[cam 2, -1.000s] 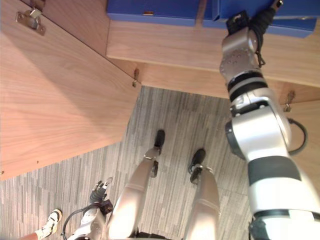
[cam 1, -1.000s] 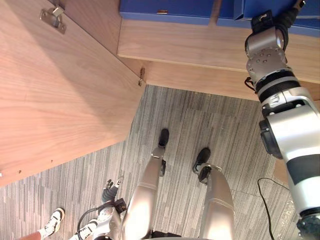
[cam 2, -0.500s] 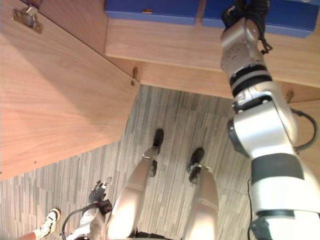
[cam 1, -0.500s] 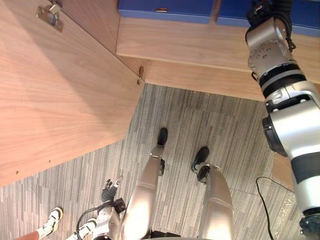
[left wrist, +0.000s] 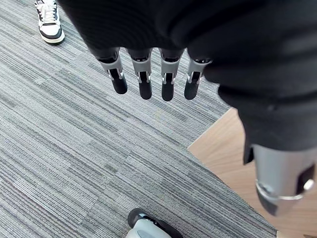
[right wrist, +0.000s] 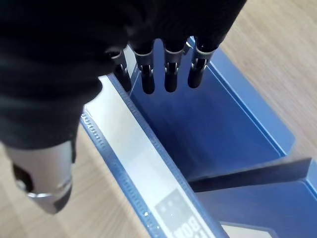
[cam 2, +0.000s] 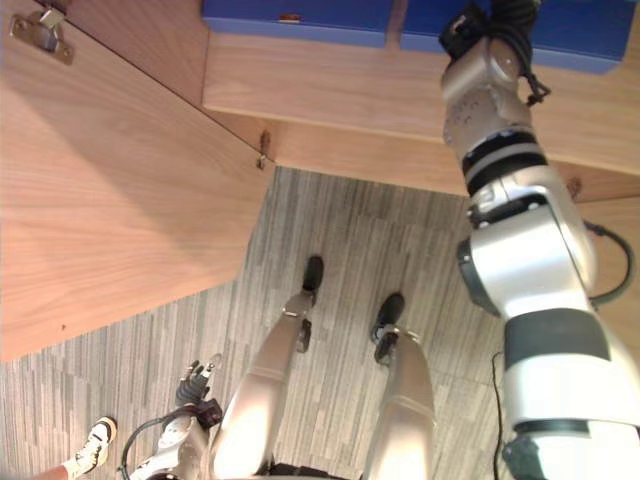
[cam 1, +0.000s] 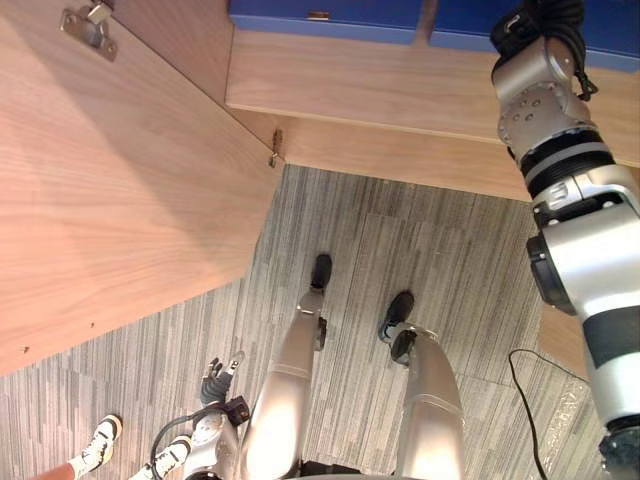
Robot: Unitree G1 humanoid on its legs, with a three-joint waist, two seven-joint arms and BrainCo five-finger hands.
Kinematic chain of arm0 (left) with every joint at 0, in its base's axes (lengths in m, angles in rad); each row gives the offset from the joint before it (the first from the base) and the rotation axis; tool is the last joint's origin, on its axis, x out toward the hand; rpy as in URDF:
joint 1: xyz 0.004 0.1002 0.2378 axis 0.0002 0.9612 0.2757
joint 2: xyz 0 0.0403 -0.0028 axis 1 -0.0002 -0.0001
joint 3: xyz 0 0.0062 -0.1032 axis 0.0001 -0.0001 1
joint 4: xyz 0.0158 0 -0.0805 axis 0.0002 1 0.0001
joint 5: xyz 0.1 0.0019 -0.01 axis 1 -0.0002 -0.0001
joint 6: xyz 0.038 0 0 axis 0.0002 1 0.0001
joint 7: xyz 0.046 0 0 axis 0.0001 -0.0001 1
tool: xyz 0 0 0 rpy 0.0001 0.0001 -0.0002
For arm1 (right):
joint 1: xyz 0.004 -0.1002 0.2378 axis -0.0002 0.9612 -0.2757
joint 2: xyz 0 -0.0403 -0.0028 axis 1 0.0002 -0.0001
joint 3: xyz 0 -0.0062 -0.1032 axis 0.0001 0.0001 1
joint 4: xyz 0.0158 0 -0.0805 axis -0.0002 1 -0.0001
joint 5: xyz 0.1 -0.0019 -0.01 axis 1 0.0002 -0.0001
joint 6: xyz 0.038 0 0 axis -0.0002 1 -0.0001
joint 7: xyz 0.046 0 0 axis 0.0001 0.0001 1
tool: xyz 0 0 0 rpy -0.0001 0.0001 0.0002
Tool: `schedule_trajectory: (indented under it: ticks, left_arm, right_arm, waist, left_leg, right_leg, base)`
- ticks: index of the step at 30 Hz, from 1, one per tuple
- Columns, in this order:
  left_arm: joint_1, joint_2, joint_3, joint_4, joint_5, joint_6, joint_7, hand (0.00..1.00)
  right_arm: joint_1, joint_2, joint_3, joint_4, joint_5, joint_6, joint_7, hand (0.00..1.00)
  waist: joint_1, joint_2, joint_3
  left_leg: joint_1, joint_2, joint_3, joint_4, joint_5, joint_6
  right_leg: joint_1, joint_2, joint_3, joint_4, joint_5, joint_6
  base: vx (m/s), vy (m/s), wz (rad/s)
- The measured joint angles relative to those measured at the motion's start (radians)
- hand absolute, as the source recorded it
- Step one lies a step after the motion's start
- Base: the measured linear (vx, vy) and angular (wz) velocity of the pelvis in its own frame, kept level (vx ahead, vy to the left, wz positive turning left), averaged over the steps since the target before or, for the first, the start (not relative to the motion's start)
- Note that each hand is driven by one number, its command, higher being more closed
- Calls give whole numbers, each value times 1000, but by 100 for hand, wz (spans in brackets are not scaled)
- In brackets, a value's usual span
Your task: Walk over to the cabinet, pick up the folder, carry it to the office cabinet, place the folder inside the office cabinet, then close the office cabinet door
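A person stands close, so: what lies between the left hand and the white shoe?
In the left wrist view, only bare grey carpet separates the left hand from the white shoe.

Right arm (cam 1: 585,250): smooth silver-grey shells, one dark band across the widest segment, black ribbed rings nearer the wrist, and small screws in the rounded wrist housing (cam 1: 535,95). Right hand (right wrist: 148,74) and left hand (left wrist: 144,82): dark ribbed cover (right wrist: 59,34), silver fingers (left wrist: 167,84) with dark tips, stout silver thumb (right wrist: 42,173) dark at its end.
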Motion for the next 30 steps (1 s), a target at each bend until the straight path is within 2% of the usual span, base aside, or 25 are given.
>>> schedule_trajectory:
  ticks: [3, 5, 6, 10, 14, 17, 24, 27, 30]
  left_arm:
    - [-4, 0, 4, 19, 0, 0, 1, 0]
    - [-5, 0, 12, 33, 0, 1, 5, 0]
    - [-5, 0, 14, 35, 0, 1, 6, 0]
    - [-6, 2, 30, 64, -4, 2, 10, 0]
    - [-10, 5, 32, 86, -4, 3, 14, 0]
    - [-10, 4, 30, 115, -5, 10, 15, 0]
    - [-9, 9, 25, 139, -9, 16, 14, 0]
    - [-9, 14, 21, 140, -8, 15, 13, 0]
    - [-5, 23, 9, 140, -7, 13, 9, 0]
  right_arm:
    - [38, 24, -110, -37, 32, -22, 3, 0]
    - [76, 50, -210, -94, 67, -59, 4, 0]
    - [87, 56, -238, -114, 68, -64, 5, 0]
    - [169, 130, -449, -295, 100, -141, 8, 0]
    - [242, 184, -590, -441, 101, -215, 9, 0]
    - [265, 197, -634, -492, 102, -248, 13, 0]
    - [322, 199, -687, -574, 97, -256, 49, 0]
    - [342, 201, -678, -574, 92, -249, 70, 0]
    - [357, 196, -598, -574, 52, -218, 100, 0]
  waist:
    - [-5, -2, 0]
    - [-10, -5, -1]
    - [-10, -5, -1]
    - [-16, -17, -1]
    - [-20, -20, -1]
    - [-26, -21, -1]
    - [-30, -26, 0]
    - [-30, -29, 1]
    - [-38, -30, 1]
  left_leg:
    - [1, 3, 1, 0, 0, 0]
    - [1, 6, 3, 0, 0, 0]
    - [2, 6, 4, 0, 0, 0]
    - [3, 20, 13, -3, 0, 0]
    - [5, 20, 17, -3, -1, 1]
    - [6, 20, 20, -3, -1, 2]
    - [13, 29, 31, -8, -1, 2]
    - [17, 33, 35, -11, -1, 2]
    - [18, 37, 37, -12, -1, 2]
  right_leg:
    - [0, 3, 0, -1, 1, -2]
    - [0, 5, 1, -4, 3, -3]
    - [0, 6, 2, -5, 4, -3]
    - [3, 21, 11, -28, 19, -2]
    - [3, 21, 15, -34, 21, -1]
    - [3, 21, 17, -36, 23, 0]
    - [4, 31, 26, -47, 30, -1]
    - [6, 35, 30, -50, 32, -2]
    - [6, 39, 33, -55, 35, -1]
  base:
    - [8, 2, -1]
    - [20, 9, -4]
    - [20, 15, -7]
    - [22, 24, -13]
    - [0, 0, 0]
    - [5, 7, -1]
    - [14, 2, -5]
    - [19, -6, -7]
    - [23, -2, -5]
